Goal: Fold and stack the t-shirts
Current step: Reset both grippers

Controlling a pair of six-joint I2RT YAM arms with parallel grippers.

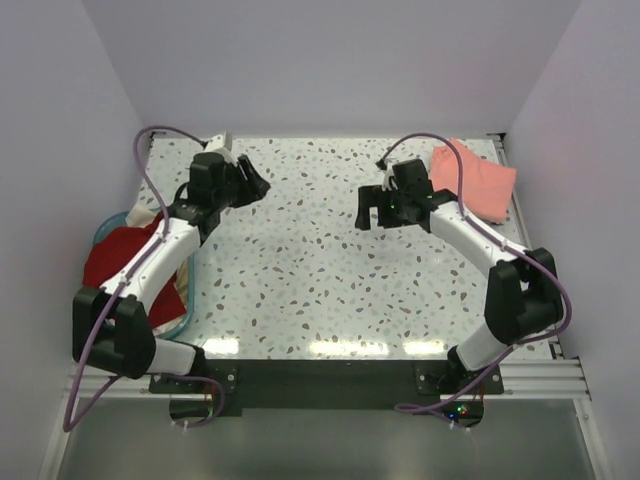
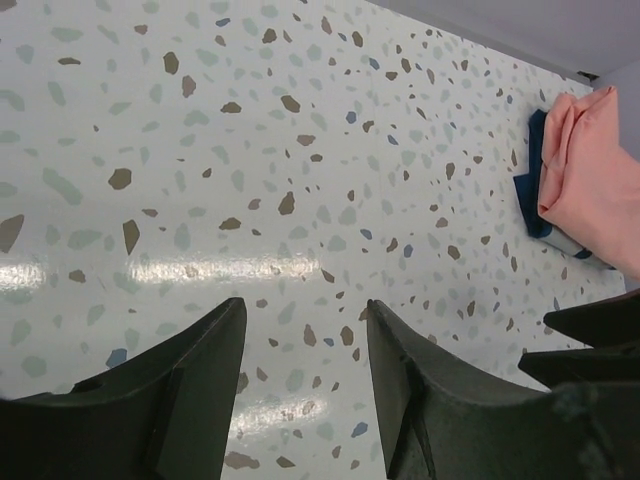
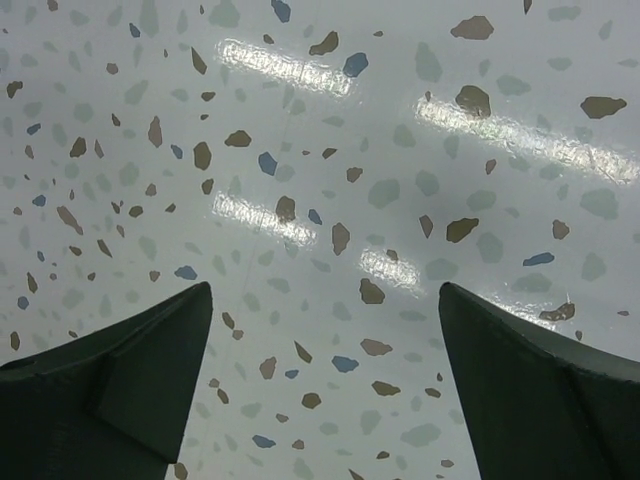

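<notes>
The speckled table [image 1: 330, 270] is the work area. Its middle probably serves as the folding surface.

At the table's left edge, the teal basket [image 1: 104, 233] holds the unfolded stock. This is a dark red t-shirt [image 1: 112, 262] with cream cloth [image 1: 150, 212] bunched beside it, both partly hidden under the left arm [image 1: 165, 250].

At the far right corner, the salmon-pink t-shirt [image 1: 478, 182] lies folded. The left wrist view shows it resting on a folded navy blue t-shirt [image 2: 532, 190]. This corner therefore serves as the stack, kept apart from the folding area.

- **Left gripper** [image 1: 256, 184]: raised over the far left of the table, fingers parted, nothing between them.
- **Right gripper** [image 1: 372, 210]: raised just beside the stack, fingers spread wide, empty.

Neither gripper touches cloth.

Judgement: two shirts appear finished. The next step is likely to draw a shirt from the basket onto the table.

Writing: no brand, label or text is legible in any view.
</notes>
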